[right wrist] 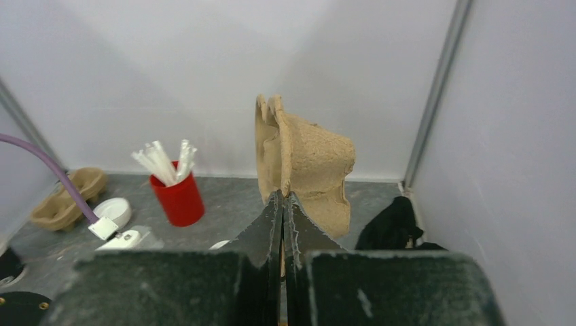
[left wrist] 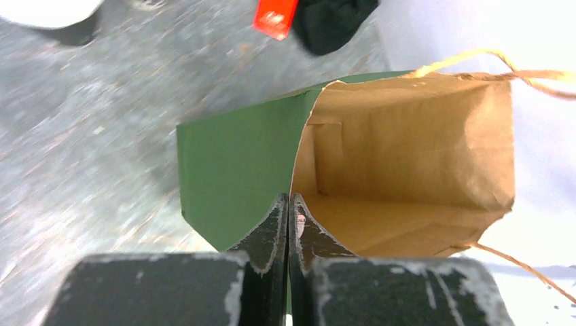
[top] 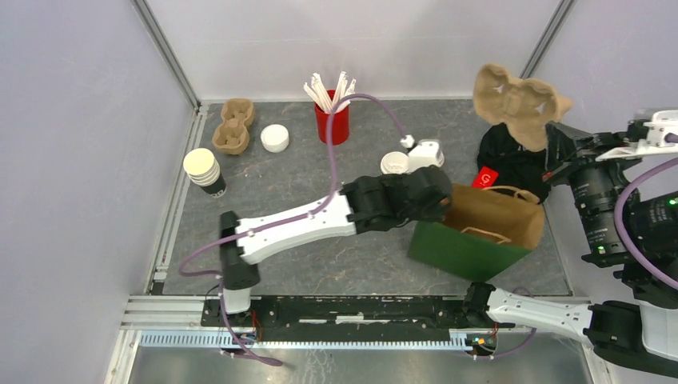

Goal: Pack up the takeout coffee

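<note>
One takeout coffee (top: 394,162), a black cup with a white lid, stands on the table behind my left arm; its lid shows at the top left of the left wrist view (left wrist: 47,10). A paper bag (top: 464,248), green outside and brown inside, lies tilted with its mouth open (left wrist: 231,163). My left gripper (top: 444,204) (left wrist: 289,200) is shut on the bag's near rim. My right gripper (top: 560,132) (right wrist: 282,197) is shut on the edge of a brown pulp cup carrier (top: 516,94) (right wrist: 312,156), held high above the table's right rear.
A red holder (top: 332,124) (right wrist: 178,198) with white sticks stands at the back. A stack of white lids (top: 274,138), a spare pulp carrier (top: 233,126) (right wrist: 68,197) and a stack of lidless cups (top: 204,170) sit at the left. A black cloth (top: 512,156) (right wrist: 394,224) lies behind the bag.
</note>
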